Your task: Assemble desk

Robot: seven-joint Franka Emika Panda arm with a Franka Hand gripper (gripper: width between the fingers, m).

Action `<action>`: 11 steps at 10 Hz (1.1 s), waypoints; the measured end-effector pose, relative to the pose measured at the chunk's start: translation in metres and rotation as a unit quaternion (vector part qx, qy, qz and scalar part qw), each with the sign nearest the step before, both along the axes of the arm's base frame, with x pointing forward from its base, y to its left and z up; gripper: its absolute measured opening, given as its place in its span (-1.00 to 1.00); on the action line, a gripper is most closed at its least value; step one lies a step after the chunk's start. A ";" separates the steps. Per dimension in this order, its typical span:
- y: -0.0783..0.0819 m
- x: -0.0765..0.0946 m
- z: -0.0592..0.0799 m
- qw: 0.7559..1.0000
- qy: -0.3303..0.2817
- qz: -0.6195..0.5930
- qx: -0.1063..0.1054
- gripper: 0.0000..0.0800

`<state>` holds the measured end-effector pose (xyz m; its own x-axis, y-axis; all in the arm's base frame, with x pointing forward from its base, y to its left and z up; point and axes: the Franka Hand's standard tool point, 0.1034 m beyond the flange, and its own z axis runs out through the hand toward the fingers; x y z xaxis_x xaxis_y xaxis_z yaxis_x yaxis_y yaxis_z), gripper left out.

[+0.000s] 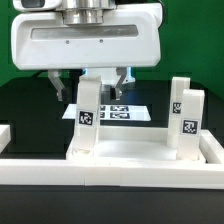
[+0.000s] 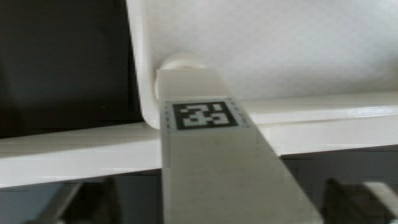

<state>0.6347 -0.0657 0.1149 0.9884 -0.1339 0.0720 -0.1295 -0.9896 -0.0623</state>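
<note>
Desk panel: the large white rimmed panel (image 1: 125,150) lay flat on the black table (image 1: 25,110), low in the exterior view; its near edge ran just behind a long white rail (image 1: 110,172) that crossed the foreground.

Left leg: a white tagged leg (image 1: 87,115) stood upright at the panel's corner toward the exterior view's left; its black-and-white tag faced the camera; in the wrist view the same leg (image 2: 210,130) filled the middle, rising from the panel's corner (image 2: 267,60) where the rim edges met.

Right legs: two more tagged legs (image 1: 186,118) stood upright at the exterior view's right end of the panel, close together, one partly behind the other.

Fingers: the gripper (image 1: 92,82) hung straight over the left leg; its two fingers (image 1: 58,85) stood apart, one on each side of the leg's top; whether either pad touched the leg could not be told.

Marker board: the flat marker board (image 1: 125,108) lay on the table behind the panel, between the left leg and the right pair.

Open room: the panel's middle lay bare between the legs; dark table showed to the exterior view's left of the panel; the arm's white body (image 1: 85,35) crowded the space above.
</note>
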 end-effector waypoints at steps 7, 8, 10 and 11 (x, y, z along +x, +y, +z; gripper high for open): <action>0.002 0.000 -0.001 0.981 0.011 -0.193 0.017 -0.27; 0.006 0.000 -0.002 0.956 0.016 -0.291 0.029 -0.27; 0.007 -0.002 -0.003 0.900 0.034 -0.430 0.058 -0.27; 0.008 -0.004 -0.004 0.855 0.049 -0.510 0.083 -0.27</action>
<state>0.6304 -0.0575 0.1107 0.3517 -0.9297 -0.1092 -0.9323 -0.3374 -0.1305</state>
